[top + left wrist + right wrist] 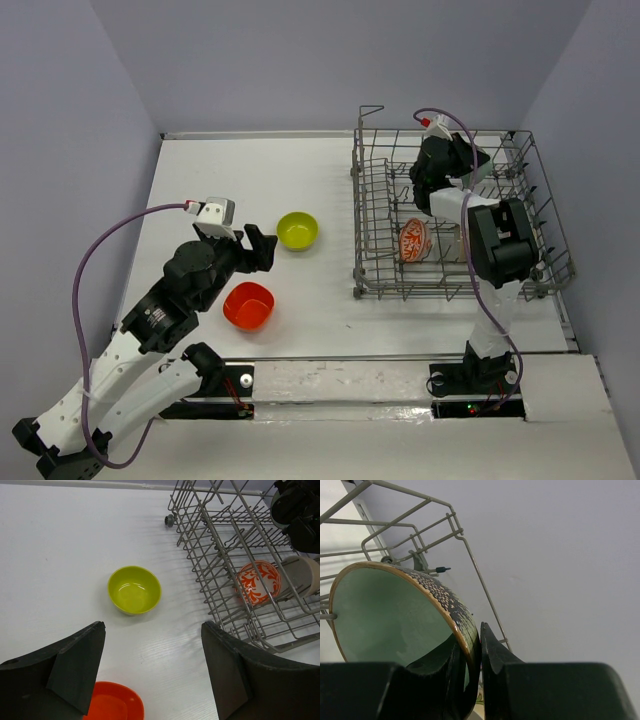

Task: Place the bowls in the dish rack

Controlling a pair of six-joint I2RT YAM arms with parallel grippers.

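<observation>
Table (200, 180) bears two bowls (297, 230); dish rack (375, 210) holds two; right end effector (480, 645), one.

A white table (200, 170) is closed in by pale grey walls (60, 120) on the left, far and right sides. Three things are set directly on it. A lime-yellow bowl (297, 230) is stood mouth up near the middle. An orange-red bowl (248, 305) with a rounded-square outline is placed closer to the front edge, a little to the left of the yellow one and apart from it. The right part of the surface is taken up by a grey wire dish rack (410, 290), whose left side is near the yellow bowl but not touching. At the near edge two arm bases are bolted down, one on the left (215, 372) and one on the right (478, 380).
</observation>
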